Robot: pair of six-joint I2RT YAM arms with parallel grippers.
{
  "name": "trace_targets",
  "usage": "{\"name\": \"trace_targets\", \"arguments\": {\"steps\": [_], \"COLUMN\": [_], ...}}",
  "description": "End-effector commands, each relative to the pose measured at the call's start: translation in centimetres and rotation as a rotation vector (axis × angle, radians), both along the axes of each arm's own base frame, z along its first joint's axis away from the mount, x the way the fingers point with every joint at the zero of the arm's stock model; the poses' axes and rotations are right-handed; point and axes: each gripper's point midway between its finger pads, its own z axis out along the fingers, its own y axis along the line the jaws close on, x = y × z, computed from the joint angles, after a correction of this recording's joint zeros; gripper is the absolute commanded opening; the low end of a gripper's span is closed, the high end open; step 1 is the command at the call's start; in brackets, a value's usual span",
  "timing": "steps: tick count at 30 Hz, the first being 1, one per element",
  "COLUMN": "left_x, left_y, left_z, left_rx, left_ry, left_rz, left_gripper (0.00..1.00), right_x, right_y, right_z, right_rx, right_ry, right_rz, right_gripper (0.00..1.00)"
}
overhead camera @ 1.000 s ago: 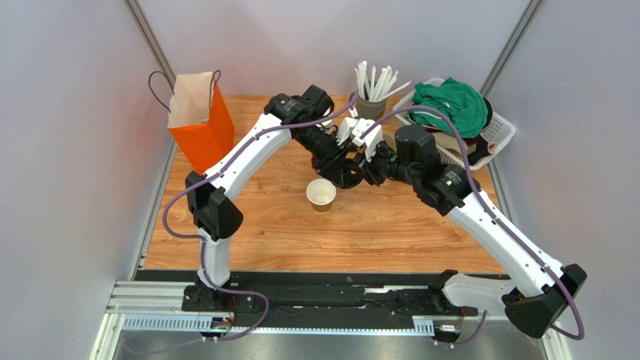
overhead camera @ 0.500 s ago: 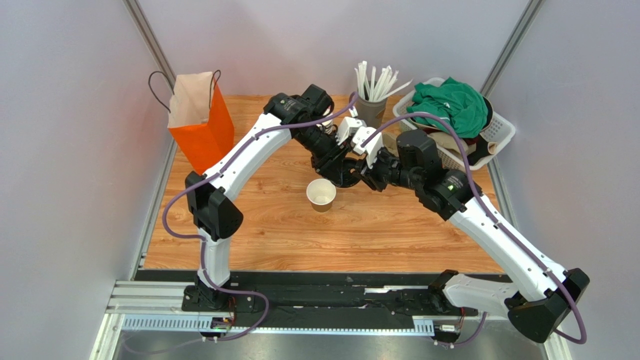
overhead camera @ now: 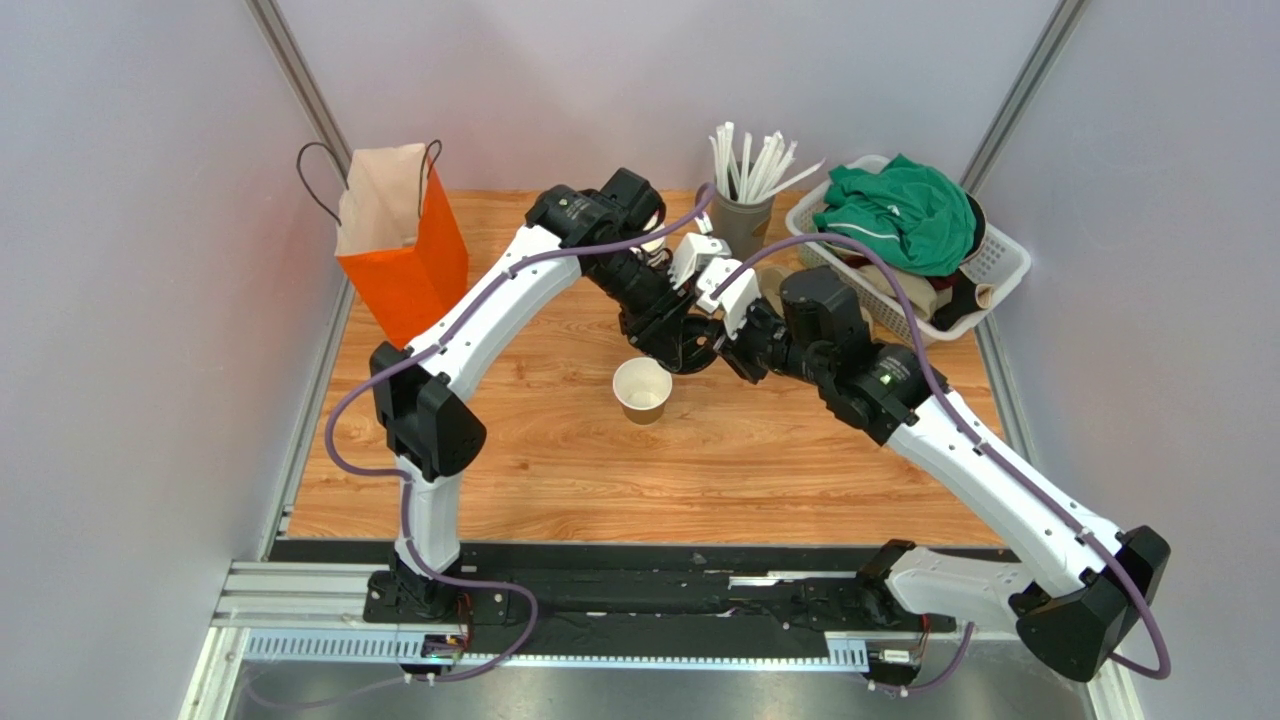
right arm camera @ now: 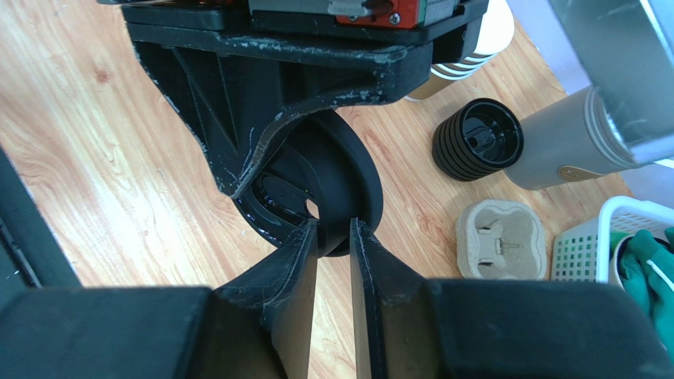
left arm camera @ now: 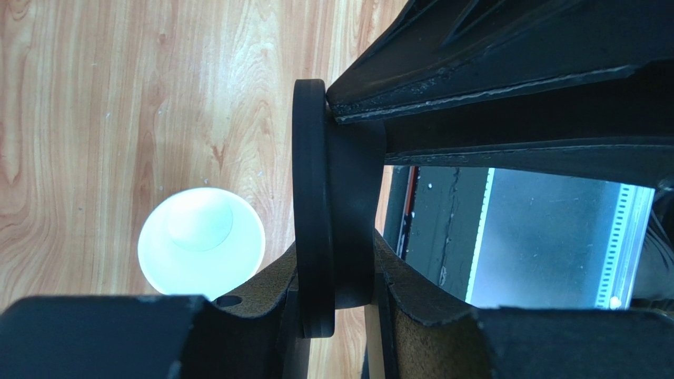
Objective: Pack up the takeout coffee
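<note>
Two grippers meet over the middle of the table (overhead camera: 601,465), both at the black lid (left arm camera: 315,205). The left gripper (overhead camera: 679,338) has the lid clamped across its thickness, one finger on each side of the rim, jaws partly open to that span. The lid stands on edge: its flat faces point sideways and its axis runs about level. In the left wrist view it shows edge-on, wide rim on the cup's side, raised top on the other.

The right gripper (right arm camera: 332,233) has its fingers drawn close, a narrow slit between them, with the lid's rim in that slit. I cannot tell whether they press on it.

The cup (overhead camera: 643,389) stands upright on the wood, long axis vertical, mouth up and uncovered, cream-white inside. It is just beside and below the lid, not touching it.

At the table's far left stands the orange bag (overhead camera: 406,248), mouth up, well apart from the cup. Near the far edge are a lid stack (right arm camera: 477,140), a cup stack (right arm camera: 467,59) and a pulp carrier (right arm camera: 504,241). A white basket (overhead camera: 999,263) with a green cloth (overhead camera: 902,210) sits at the far right.
</note>
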Motion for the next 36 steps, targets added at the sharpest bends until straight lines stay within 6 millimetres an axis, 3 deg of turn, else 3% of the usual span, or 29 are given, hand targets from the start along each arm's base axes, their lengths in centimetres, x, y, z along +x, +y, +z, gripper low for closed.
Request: {"name": "trace_targets", "arguments": {"steps": [1, 13, 19, 29, 33, 36], "left_x": [-2.3, -2.5, -2.5, -3.0, -3.2, -3.3], "left_y": [1.1, 0.9, 0.7, 0.6, 0.6, 0.7], "left_z": [1.2, 1.2, 1.3, 1.8, 2.0, 2.2], "left_rx": [0.024, 0.013, 0.006, -0.022, -0.03, -0.034], "left_ry": [0.082, 0.097, 0.103, 0.124, 0.129, 0.126], "left_rz": [-0.021, -0.034, -0.038, -0.059, -0.065, -0.068], "left_gripper": [0.25, 0.25, 0.25, 0.26, 0.26, 0.26], "right_x": [1.4, 2.1, 3.2, 3.6, 3.8, 3.8], "right_y": [0.4, 1.0, 0.3, 0.4, 0.6, 0.6], "right_z": [0.7, 1.2, 1.2, 0.8, 0.9, 1.0], "right_rx": [0.019, 0.061, 0.074, 0.07, 0.066, 0.065], "right_ry": [-0.066, -0.071, -0.094, -0.119, -0.133, -0.139], "right_rz": [-0.045, -0.086, -0.164, -0.188, -0.193, -0.193], "right_gripper": [0.24, 0.24, 0.24, 0.33, 0.27, 0.13]}}
